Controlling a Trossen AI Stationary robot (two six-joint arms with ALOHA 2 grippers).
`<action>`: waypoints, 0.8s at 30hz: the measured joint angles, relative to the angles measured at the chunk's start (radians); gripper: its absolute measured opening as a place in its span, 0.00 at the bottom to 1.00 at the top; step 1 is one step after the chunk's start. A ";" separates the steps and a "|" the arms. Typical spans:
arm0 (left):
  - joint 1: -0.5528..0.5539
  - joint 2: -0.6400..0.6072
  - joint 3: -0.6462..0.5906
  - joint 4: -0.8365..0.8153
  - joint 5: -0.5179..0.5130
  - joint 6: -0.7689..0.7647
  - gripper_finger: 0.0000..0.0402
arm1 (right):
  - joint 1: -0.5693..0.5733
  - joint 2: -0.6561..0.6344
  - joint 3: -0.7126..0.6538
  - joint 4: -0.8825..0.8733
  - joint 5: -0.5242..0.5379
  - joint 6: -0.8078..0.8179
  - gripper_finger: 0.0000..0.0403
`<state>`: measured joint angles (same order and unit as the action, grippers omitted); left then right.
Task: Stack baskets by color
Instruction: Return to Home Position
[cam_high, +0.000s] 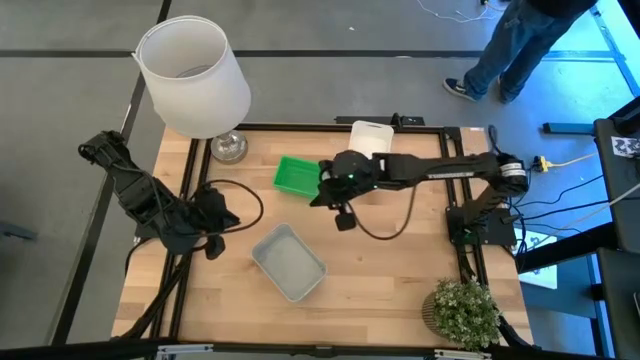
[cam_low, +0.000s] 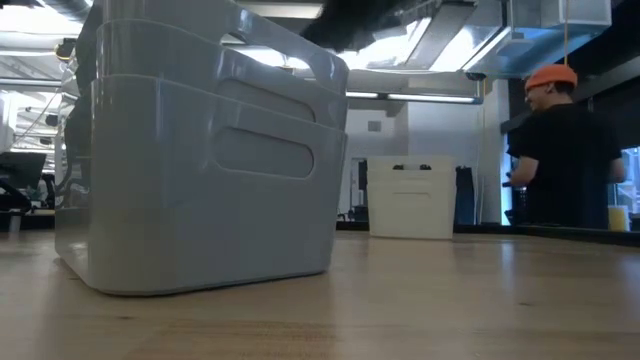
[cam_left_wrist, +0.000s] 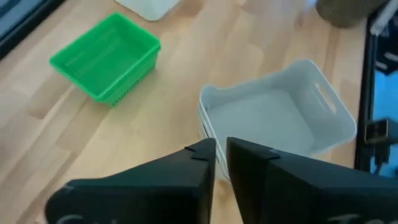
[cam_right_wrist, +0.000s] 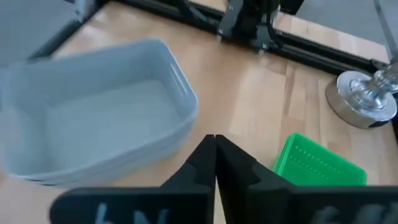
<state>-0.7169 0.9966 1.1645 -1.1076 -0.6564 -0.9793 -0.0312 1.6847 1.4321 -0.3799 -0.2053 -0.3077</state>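
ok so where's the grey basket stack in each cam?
High view: grey basket stack at the table's lower centre.
Low view: close up, fills the left half.
Left wrist view: right of centre.
Right wrist view: left side.
Shared landmark: the green basket stack, nearby in the high view and both wrist views; not in the low view.

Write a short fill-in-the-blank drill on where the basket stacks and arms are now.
1. The left pincer and the right pincer each hold ____.
2. The potted plant stands on the ____ arm's side of the table.
3. The grey baskets fill the foreground of the ____ view.
4. The green baskets lie between the white baskets and the base of the ____.
Missing words: nothing; right; low; lamp.
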 joint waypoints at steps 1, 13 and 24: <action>0.000 0.000 0.000 0.002 0.010 0.019 0.06 | 0.010 -0.012 0.026 -0.035 0.003 0.013 0.02; -0.042 -0.069 0.000 0.179 0.045 0.428 0.00 | 0.180 -0.249 0.230 -0.358 0.016 0.170 0.01; -0.160 -0.187 -0.022 0.380 0.077 0.679 0.00 | 0.423 -0.587 -0.064 -0.298 0.310 0.341 0.00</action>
<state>-0.8769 0.8099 1.1426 -0.7275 -0.5792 -0.3005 0.3922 1.0973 1.3682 -0.6776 0.1049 0.0332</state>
